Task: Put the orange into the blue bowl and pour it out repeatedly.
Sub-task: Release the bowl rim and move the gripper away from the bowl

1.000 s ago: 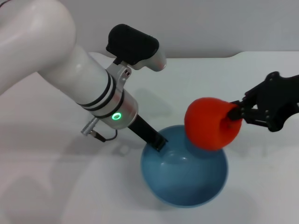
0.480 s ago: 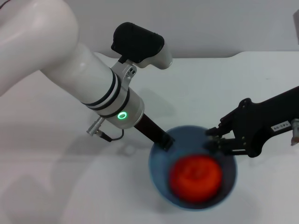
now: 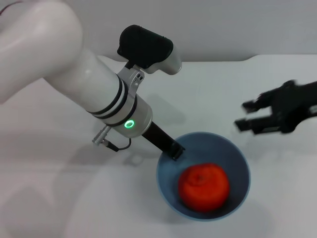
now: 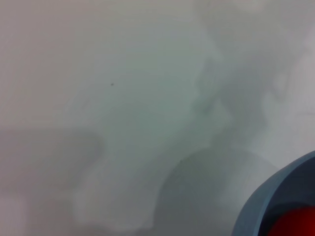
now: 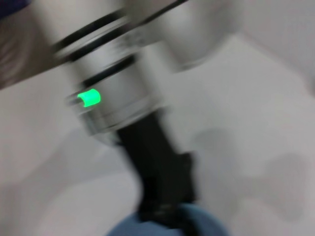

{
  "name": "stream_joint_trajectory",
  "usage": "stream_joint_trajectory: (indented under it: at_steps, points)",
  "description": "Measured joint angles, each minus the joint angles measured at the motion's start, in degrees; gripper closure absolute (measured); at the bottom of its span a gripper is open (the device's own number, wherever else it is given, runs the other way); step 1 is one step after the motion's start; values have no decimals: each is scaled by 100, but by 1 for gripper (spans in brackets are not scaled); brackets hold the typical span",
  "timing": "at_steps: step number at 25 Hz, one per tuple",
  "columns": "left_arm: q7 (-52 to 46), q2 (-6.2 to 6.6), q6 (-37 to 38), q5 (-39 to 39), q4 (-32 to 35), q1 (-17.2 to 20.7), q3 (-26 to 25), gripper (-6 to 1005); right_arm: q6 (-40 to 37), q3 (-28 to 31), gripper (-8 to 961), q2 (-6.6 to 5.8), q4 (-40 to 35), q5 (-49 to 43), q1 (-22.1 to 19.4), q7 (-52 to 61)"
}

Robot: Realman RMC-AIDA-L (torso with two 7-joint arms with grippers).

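The orange (image 3: 203,187) lies inside the blue bowl (image 3: 237,153), which stands on the white table near the front. My left gripper (image 3: 175,150) is shut on the bowl's left rim, its black fingers reaching down from the big white arm. My right gripper (image 3: 243,115) hovers open and empty above and to the right of the bowl. The left wrist view catches the blue bowl's rim (image 4: 268,196) and a sliver of the orange (image 4: 293,223). In the right wrist view the left gripper (image 5: 165,209) grips the blue bowl (image 5: 197,223).
The white table (image 3: 59,188) spreads around the bowl. A grey wall (image 3: 223,25) rises behind the table's far edge. The left arm's white forearm (image 3: 99,94) with a green light crosses the left half of the scene.
The right gripper carried the orange over the bowl, let it go, and pulled up and to the right. The orange now rests in the bowl. The left gripper has kept its hold on the rim.
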Motion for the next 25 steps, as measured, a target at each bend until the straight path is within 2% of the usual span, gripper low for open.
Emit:
stream_joint_trajectory:
  at_steps: [2,9,18,22,23,25]
  points:
    - [-1,1,-61,0,-68,15,46,986,47,121,476,-1,38,-2,-48,0]
    - [12,-6,-335,-11,-364,51,229,976,248,143,484,14,430,-280,-158,-17]
    - [-31,-6,-319,-23,-323,65,260,962,425,130,482,-2,656,-320,-152,-30]
    - [-23,19,-305,-59,-237,73,139,815,514,136,481,-9,811,-329,-178,-39]
    - [22,52,-312,-165,-40,175,-149,778,558,142,481,-11,875,-335,-182,-55]
    - [112,65,-350,-296,118,284,-371,700,665,161,480,-13,1007,-368,-188,-97]
